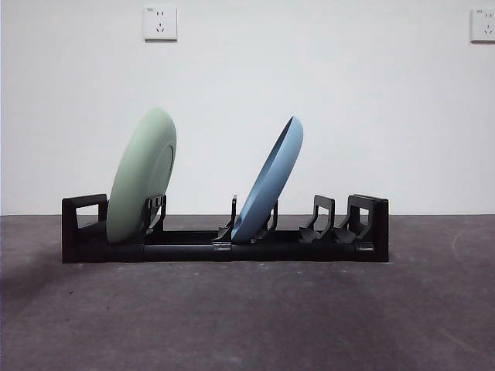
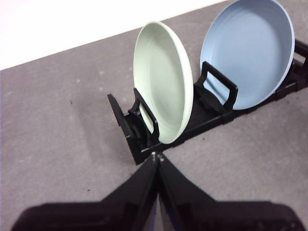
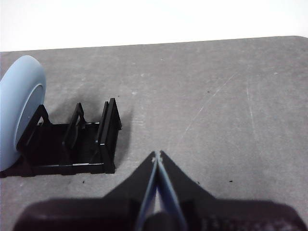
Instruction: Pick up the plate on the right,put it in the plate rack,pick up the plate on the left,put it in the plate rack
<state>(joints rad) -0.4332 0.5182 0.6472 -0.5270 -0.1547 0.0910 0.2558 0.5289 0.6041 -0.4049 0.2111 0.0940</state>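
The long black plate rack (image 1: 224, 246) stands across the middle of the grey table. A pale green plate (image 1: 141, 176) leans upright in its left slots and a light blue plate (image 1: 268, 182) leans in a middle slot. Neither gripper shows in the front view. In the left wrist view my left gripper (image 2: 158, 156) is shut and empty, just short of the rack's left end (image 2: 126, 129), near the green plate (image 2: 163, 82) and blue plate (image 2: 248, 50). My right gripper (image 3: 157, 155) is shut and empty, beside the rack's right end (image 3: 108, 137), apart from the blue plate (image 3: 19, 113).
A white wall with two power sockets (image 1: 160, 23) stands behind the table. Bare grey tabletop (image 1: 247, 317) spreads in front of the rack and to both sides. The rack's right slots (image 1: 325, 220) hold nothing.
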